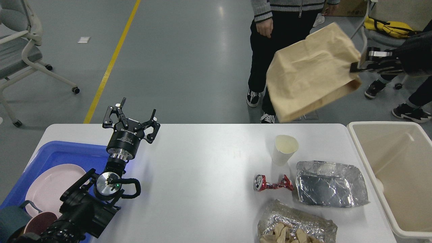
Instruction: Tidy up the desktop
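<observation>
The right gripper (357, 65), at two o'clock high above the floor, has its jaws pinching a paper bag (310, 72) by its edge. The left gripper (135, 113), at nine o'clock over the white bench (202, 175), has jaws spread and bare. On the bench at four o'clock stand a paper cup (284, 148), crushed can (271, 184) and foil trays (330, 184).

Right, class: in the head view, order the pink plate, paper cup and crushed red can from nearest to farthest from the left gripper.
1. Pink plate, in the blue tray, left of the left gripper.
2. Paper cup, standing to its right.
3. Crushed red can, just beyond and below the cup.
</observation>
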### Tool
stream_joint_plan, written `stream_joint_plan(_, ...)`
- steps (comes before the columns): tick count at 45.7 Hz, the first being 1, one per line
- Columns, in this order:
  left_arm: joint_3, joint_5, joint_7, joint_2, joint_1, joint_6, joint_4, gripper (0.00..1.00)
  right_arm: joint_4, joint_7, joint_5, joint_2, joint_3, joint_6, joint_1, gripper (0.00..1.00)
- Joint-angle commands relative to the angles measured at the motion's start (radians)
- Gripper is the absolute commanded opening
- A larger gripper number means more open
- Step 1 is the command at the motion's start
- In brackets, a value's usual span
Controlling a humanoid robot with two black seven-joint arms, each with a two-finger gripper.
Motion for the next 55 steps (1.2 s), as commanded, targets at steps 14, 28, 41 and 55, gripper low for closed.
stream_joint_plan(14, 0.0, 0.0, 0.0, 0.0, 0.0, 0.0, 0.0, 0.97, 0.218, -0.019, -0.132, -0.031, -0.033, 0.021, 0.058, 0.0)
stream_joint_plan(28, 0.0, 0.0, 0.0, 0.0, 0.0, 0.0, 0.0, 0.97, -0.589, -0.011, -0.111, -0.12, -0.015, -0.207, -0.664, 0.0)
stream_joint_plan(41, 0.0, 0.0, 0.0, 0.0, 0.0, 0.001, 0.0, 0.97, -1.272, -0.095, 0.314, 0.078, 0.229, -0.502, -1.598, 0.0)
stream_joint_plan(55, 0.0, 0.0, 0.0, 0.0, 0.0, 0.0, 0.0, 0.97, -1.264, -0.215, 0.306, 0.138, 0.229, -0.633, -1.658, 0.0)
